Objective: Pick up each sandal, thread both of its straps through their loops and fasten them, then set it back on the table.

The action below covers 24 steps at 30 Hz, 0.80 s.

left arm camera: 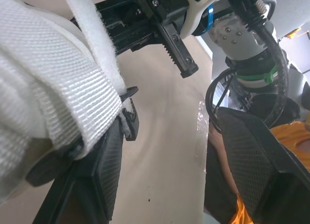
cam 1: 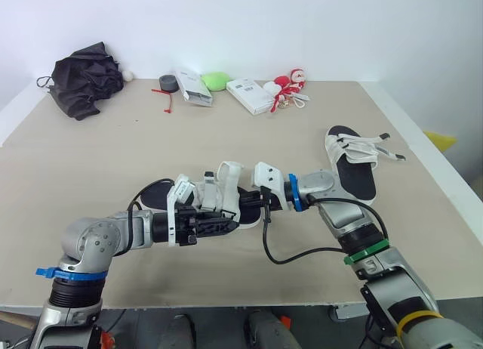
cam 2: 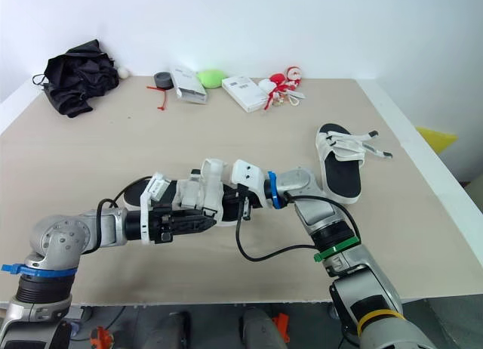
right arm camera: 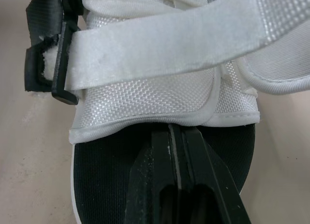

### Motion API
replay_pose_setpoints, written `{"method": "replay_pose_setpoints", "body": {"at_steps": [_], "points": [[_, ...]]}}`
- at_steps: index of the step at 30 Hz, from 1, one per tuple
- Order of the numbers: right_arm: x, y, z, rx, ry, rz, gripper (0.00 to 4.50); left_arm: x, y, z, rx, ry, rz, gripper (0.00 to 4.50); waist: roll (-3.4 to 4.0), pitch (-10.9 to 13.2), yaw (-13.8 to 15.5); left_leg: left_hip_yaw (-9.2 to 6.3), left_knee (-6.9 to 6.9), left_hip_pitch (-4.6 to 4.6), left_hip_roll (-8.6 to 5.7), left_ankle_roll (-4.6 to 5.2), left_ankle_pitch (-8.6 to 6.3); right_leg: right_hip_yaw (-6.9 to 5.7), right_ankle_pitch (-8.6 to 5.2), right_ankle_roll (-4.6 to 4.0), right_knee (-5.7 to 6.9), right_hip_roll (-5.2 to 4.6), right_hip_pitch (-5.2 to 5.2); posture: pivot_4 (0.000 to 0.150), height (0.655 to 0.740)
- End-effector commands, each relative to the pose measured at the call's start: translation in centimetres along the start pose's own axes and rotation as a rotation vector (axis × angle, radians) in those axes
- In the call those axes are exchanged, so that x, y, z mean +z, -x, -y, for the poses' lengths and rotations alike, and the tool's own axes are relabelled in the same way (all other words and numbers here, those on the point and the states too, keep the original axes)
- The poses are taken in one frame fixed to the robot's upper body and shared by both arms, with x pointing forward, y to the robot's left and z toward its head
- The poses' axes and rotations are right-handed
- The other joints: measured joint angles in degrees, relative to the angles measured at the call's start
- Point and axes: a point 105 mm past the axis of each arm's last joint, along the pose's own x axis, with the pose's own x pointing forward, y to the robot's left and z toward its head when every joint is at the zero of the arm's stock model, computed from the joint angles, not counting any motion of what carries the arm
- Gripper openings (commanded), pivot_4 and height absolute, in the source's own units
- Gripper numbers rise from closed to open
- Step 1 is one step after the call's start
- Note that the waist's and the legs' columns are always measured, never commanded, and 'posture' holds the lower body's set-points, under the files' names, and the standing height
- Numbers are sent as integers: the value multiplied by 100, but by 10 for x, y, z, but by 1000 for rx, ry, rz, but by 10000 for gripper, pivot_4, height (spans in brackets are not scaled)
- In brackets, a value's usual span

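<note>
The beige table (cam 1: 90, 160) spreads beneath both grippers; well beyond the left gripper (cam 1: 230, 226), toward the table's far corner on that gripper's outer side, sits a crumpled black bundle (cam 1: 84, 78); the near sandal (cam 1: 226, 184), black-soled with white webbing, lies between the two grippers, its heel end under the left wrist and its strapped front toward the right gripper (right arm camera: 172, 141); the second sandal (cam 1: 353, 162) rests on the table beyond the right gripper and off to its outer side, well apart from it, with its strap ends splayed loose past its edge; the left gripper reaches in alongside the near sandal with its fingers spread wide, and in the left wrist view a band of white webbing (left arm camera: 63, 93) lies against one finger (left arm camera: 104, 170) while the other finger stands clear with bare table between them; the right gripper comes in from the opposite side with its two fingers pressed together, nothing visible between them, their tips over the black footbed just short of a white strap (right arm camera: 160, 44) that crosses to a black loop (right arm camera: 60, 54); whether the tips touch the footbed I cannot tell; far beyond both grippers, along the table's back edge, stand two white boxes (cam 1: 193, 86) (cam 1: 251, 95), a red and white bundle (cam 1: 288, 86), a green object (cam 1: 216, 80) and a dark tape roll (cam 1: 167, 82).
</note>
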Motion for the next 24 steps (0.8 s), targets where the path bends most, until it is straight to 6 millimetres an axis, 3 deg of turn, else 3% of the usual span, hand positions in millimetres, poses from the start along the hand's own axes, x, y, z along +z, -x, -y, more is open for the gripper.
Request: {"method": "replay_pose_setpoints", "body": {"at_steps": [1,2,3,5,13,20,24], "points": [[-49,-17,-28,99,-121,-150,0,10,-2,4,7,-65,15,18168,0,0,-1,0,0,0,0,0,0,1,0,0,-1,0,-1,1500,7380],[-49,-17,-28,99,-120,-150,0,9,-3,1,22,-60,11,14629,0,0,-1,0,0,0,0,-1,-1,1,0,0,-1,0,-1,1500,7380],[-49,-17,-29,99,-120,-150,0,8,-4,-2,36,-49,6,7769,0,0,-2,0,-1,0,0,-1,-1,1,-1,0,-1,0,-3,1500,7380],[-49,-17,-29,99,-119,-151,0,7,-5,-4,46,-36,5,435,-1,-1,-3,0,-2,0,0,-2,-2,1,-2,0,-2,0,-3,1500,7380],[-48,-17,-28,95,-114,-151,0,-10,-4,2,26,2,-76,435,-6,-6,-5,0,-2,3,0,-4,-4,1,-4,-1,-6,-1,-9,1500,7380],[-47,-19,-27,97,-109,-151,0,-33,32,26,-44,-88,-364,435,-21,-12,-63,0,-9,5,2,-14,-12,2,-15,-9,-7,0,-13,1500,7380],[-47,-19,-26,96,-105,-151,0,-26,43,47,-131,-148,-428,435,-28,-15,-85,3,-33,9,4,-25,-20,2,-36,-27,-7,0,-28,1500,7380]]}}
